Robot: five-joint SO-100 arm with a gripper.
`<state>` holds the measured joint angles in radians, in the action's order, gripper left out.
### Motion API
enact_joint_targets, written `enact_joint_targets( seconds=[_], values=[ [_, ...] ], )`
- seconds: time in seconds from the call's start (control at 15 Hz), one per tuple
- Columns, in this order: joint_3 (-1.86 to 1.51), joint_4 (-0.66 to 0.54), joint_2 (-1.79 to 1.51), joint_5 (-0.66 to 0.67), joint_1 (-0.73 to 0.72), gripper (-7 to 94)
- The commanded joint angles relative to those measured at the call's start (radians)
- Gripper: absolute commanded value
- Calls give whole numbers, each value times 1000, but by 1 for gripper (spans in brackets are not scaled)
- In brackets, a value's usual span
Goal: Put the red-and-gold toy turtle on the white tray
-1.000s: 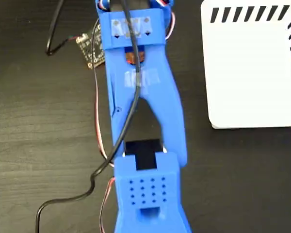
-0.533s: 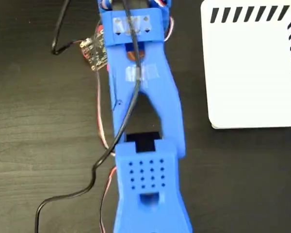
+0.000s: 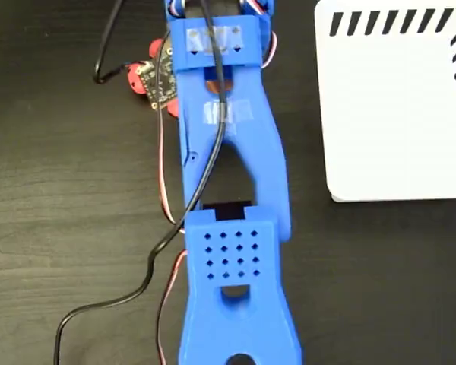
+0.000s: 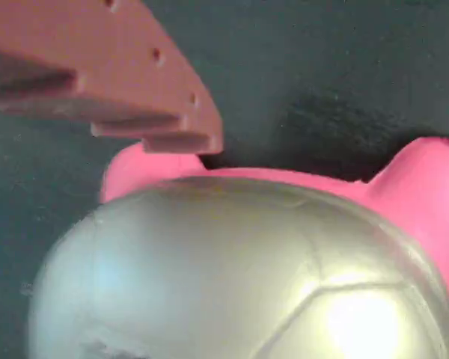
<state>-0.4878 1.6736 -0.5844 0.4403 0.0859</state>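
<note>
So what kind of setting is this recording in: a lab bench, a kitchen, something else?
Probably a hobby or lab workbench: a dark wood-grain tabletop, a blue 3D-printed arm with loose cables and a bare circuit board, plus only a toy turtle and a white tray.

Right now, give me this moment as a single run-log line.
phase: approach | pincer: just above red-and-gold toy turtle, one finger in view, closure unclear | white tray: bare, right in fixed view | turtle: on dark table

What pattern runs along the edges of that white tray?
Short dark diagonal stripes along the white tray's edges, clearest in the fixed view.
</note>
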Motion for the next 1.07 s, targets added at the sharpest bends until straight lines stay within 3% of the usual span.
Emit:
enact_joint_targets(
  seconds=[0.0,0.2,0.33,0.73,0.8,1.0],
  values=[
    [60,14,-34,0,2,59],
    [77,12,-8,-2,0,58],
    [91,12,6,-5,0,53],
    [109,12,17,-26,0,4],
    [110,12,17,-29,0,0],
    [109,12,5,-37,5,0]
  ],
)
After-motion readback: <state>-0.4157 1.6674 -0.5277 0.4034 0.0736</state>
